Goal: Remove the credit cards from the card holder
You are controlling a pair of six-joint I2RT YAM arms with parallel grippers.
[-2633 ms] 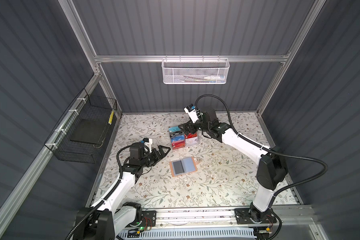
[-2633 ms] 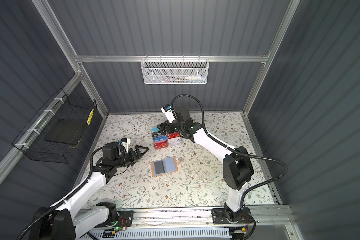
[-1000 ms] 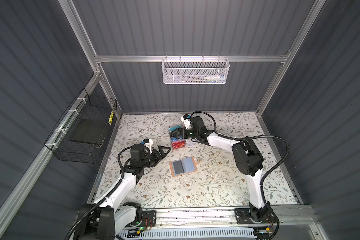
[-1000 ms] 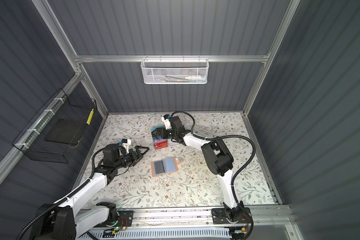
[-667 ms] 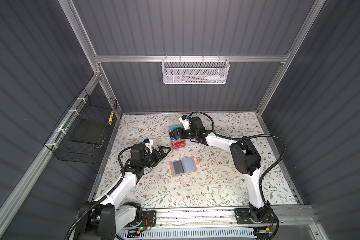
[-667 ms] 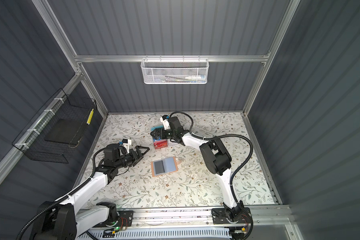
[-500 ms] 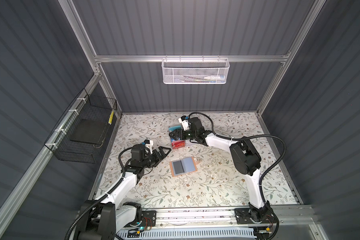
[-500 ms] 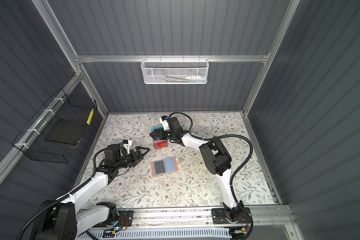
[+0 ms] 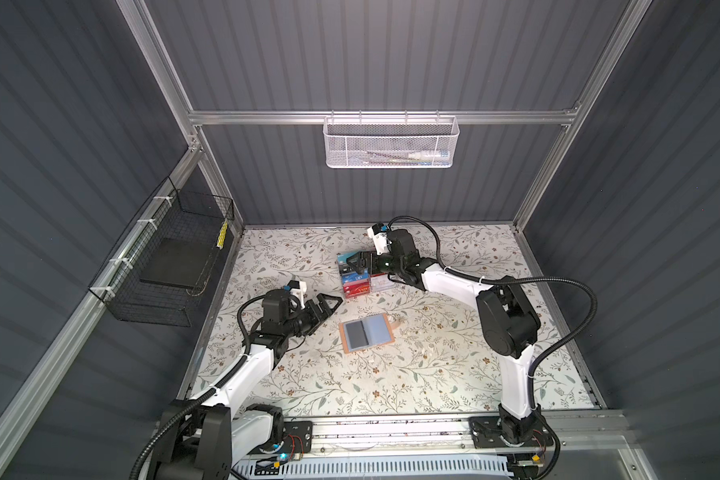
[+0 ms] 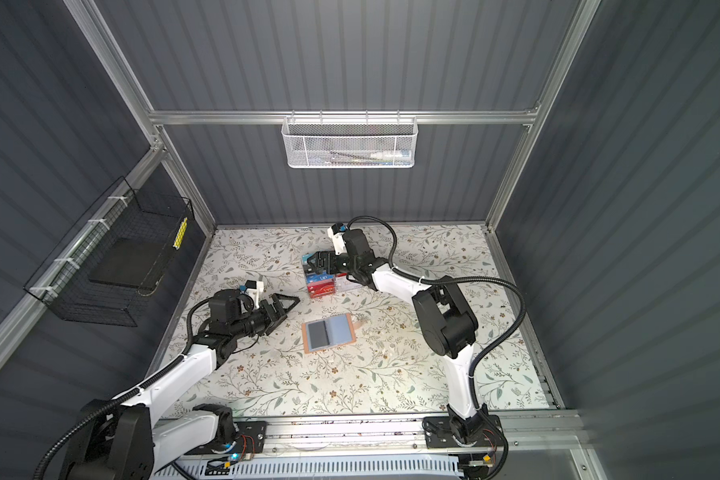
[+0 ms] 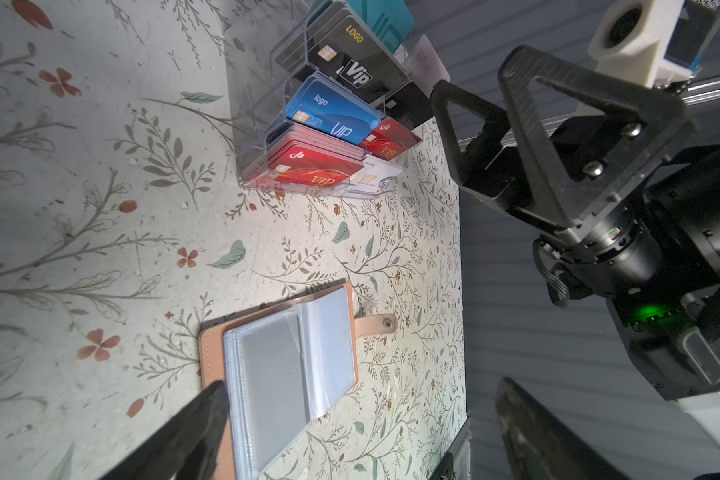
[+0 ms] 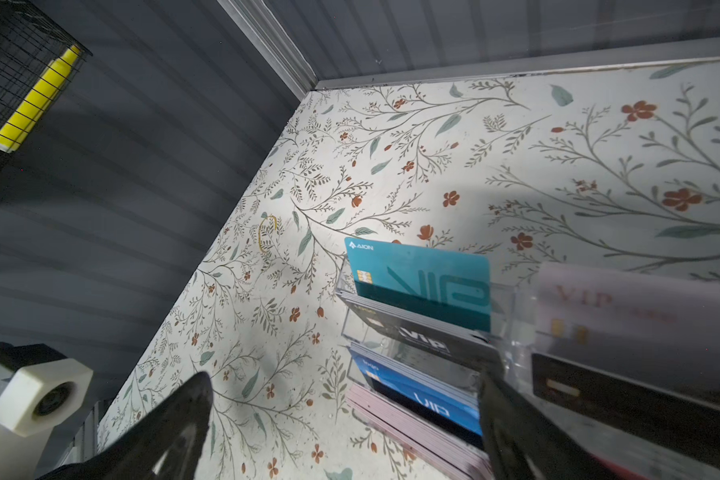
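Both tools stand open; the right tool should reach for a card in the clear acrylic card rack at frame centre, while the left tool hovers left of the tan-peach booklet card holder lying open just below.

One card holder, one card rack

Two robot arms, the left arm at lower left and the right arm at right, have white shells, black joints, black ribbed cables, and black triangular open-frame fingers with silver screws.
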